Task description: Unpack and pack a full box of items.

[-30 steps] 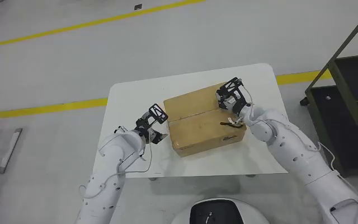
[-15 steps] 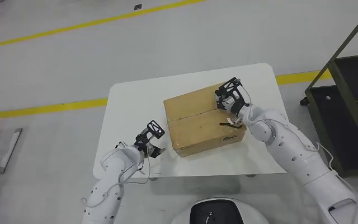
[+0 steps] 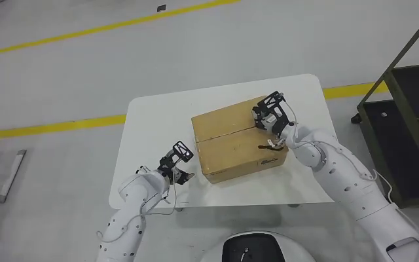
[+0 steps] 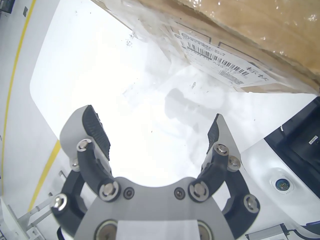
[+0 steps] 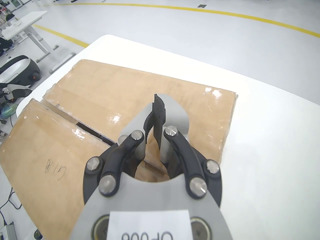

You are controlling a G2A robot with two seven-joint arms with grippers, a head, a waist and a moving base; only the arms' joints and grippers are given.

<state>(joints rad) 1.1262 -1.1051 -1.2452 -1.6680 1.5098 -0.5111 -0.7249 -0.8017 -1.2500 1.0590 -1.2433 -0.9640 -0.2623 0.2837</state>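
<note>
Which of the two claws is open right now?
The left claw: it gapes wide over the table beside the box. The right claw, above the box's top, is pressed shut.

One cardboard box [image 3: 242,147] on one table [image 3: 157,118]. Two top flaps: far flap [image 3: 226,118], near flap [image 3: 236,157]. One label [image 4: 220,61] on its side. Two grippers: left gripper [image 4: 155,123], right gripper [image 5: 157,112].

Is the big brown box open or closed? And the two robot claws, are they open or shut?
cardboard box: closed, both top flaps down, a thin dark slit along the middle seam.
left gripper: open, holding nothing, over the table beside the box.
right gripper: shut, above the box top.
</note>
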